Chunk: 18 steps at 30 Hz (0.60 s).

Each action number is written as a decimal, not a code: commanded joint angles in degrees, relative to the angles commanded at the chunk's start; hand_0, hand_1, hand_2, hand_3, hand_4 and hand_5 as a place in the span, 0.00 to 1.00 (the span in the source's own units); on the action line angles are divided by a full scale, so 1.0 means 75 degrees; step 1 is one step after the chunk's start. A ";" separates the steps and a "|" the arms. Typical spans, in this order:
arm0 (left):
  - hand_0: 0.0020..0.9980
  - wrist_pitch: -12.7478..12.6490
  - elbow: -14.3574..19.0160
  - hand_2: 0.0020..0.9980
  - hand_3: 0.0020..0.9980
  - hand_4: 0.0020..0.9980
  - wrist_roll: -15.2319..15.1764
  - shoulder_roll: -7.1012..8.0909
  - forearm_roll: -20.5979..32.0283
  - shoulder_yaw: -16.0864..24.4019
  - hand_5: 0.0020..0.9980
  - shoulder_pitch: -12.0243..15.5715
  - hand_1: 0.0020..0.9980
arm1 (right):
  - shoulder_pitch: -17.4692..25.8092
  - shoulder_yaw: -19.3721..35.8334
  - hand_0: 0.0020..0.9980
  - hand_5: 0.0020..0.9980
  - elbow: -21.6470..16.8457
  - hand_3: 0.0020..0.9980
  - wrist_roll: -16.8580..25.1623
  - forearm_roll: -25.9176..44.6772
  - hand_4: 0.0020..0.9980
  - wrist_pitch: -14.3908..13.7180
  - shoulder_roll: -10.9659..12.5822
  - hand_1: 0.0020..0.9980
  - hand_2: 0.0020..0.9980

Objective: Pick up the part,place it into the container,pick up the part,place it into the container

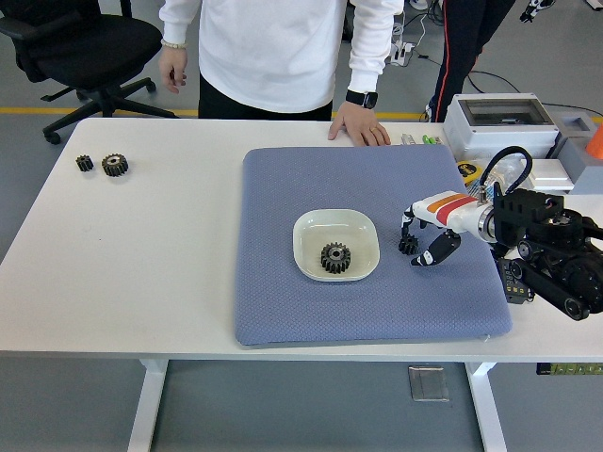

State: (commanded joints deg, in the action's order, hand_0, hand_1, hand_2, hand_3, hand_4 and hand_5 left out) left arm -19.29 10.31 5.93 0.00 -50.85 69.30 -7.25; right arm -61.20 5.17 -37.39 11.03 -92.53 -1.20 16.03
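A white table [141,254] stands on a grey floor, an office chair [80,47] behind its far left corner. Near the table's left edge lie two small dark gears [104,165], side by side. A person in a white top stands at the far side, one hand [359,125] resting on the table (a watch on that wrist). On the blue-grey mat [283,311] sits a white bowl [311,229] holding a black gear [334,256]. Just right of it, the right hand [421,240] curls down around a small gear [407,245] lying on the mat; whether it grips it cannot be told. No writing is legible.
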 joint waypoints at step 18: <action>0.63 0.0017 0.0000 0.66 0.56 0.65 0.0003 0.0000 0.0098 -0.0145 0.57 -0.0039 0.60 | 0.0094 -0.0318 0.33 0.32 0.0408 0.55 0.0095 0.0605 0.78 -0.0475 -0.0311 0.51 0.61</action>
State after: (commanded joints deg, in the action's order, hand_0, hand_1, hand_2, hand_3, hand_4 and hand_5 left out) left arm -19.16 10.31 5.96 0.00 -50.12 68.22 -7.54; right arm -60.49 2.78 -34.33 11.74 -88.00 -4.76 13.70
